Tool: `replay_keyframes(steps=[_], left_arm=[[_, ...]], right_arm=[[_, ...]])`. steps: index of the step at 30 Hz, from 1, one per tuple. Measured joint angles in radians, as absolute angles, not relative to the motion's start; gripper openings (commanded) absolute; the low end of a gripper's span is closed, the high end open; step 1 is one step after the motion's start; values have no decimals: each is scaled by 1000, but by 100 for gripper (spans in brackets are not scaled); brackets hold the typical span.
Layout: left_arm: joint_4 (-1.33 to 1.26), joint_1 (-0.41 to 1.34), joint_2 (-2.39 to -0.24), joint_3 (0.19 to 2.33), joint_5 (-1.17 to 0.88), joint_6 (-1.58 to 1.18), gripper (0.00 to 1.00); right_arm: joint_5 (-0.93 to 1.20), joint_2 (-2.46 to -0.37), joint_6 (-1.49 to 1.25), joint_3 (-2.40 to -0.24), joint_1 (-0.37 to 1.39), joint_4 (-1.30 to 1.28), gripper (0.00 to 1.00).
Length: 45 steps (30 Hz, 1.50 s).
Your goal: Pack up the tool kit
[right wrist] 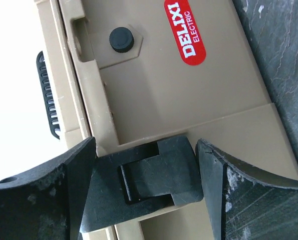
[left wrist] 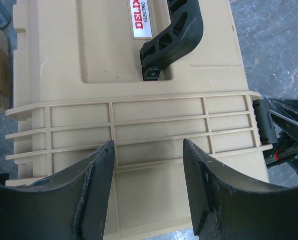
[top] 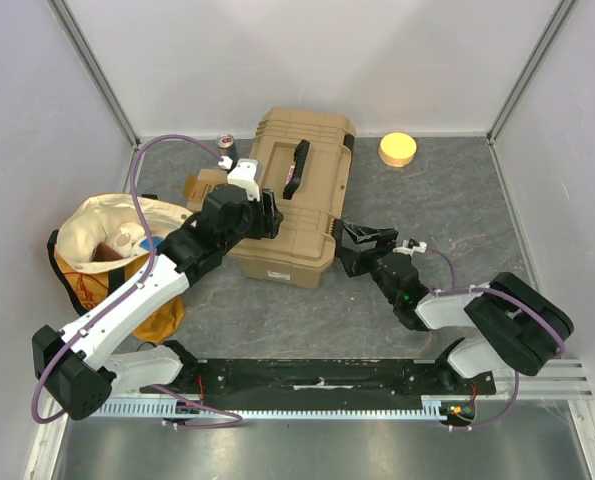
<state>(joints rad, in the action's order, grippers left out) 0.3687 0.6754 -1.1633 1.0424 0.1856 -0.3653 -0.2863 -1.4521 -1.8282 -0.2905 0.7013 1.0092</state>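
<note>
Right, tabletop [top: 457,200]: I see a grey mottled surface carrying everything, with both arm bases at its near edge.
Toolbox [top: 312,225]: tan plastic, lid down, lying flat around the middle of the tabletop and running towards the back wall.
Cloth bag [top: 97,225]: cream, slumped open at the left, well apart from the toolbox; my left arm reaches across it.
Left gripper [left wrist: 149,147]: hanging over the ribbed near edge of the toolbox lid, fingers apart, nothing held between them.
Right gripper [right wrist: 144,145]: at the right side of the toolbox, spread wide with a finger on either side of a latch; I cannot tell whether the pads touch it.
Handle [left wrist: 176,35]: black, standing up out of the recess on the lid.
Cardboard box [top: 202,187]: small, just beside the toolbox's left side, behind my left wrist.
Yellow disc [top: 398,149]: round, near the back wall, right of the toolbox.
Latch [right wrist: 149,185]: black, on the toolbox side wall, lying against it.
Can [top: 227,147]: small, upright by the toolbox's back left corner.
Sticker [right wrist: 185,32]: red oval, white lettering DELIXI ELECTRIC.
</note>
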Motion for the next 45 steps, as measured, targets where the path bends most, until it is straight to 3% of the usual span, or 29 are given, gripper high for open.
replay_keyframes(steps=[19, 26, 36, 45], left_arm=[[372, 661, -1165, 1040, 268, -350, 61], [372, 656, -1169, 1040, 299, -343, 61], [368, 657, -1170, 1040, 285, -343, 61], [349, 669, -1185, 1050, 194, -344, 61]], right_arm=[[-184, -1196, -1444, -356, 720, 726, 73], [-122, -1154, -1341, -483, 720, 457, 82], [17, -1092, -1303, -499, 781, 359, 95], [32, -1013, -1251, -495, 803, 266, 98]])
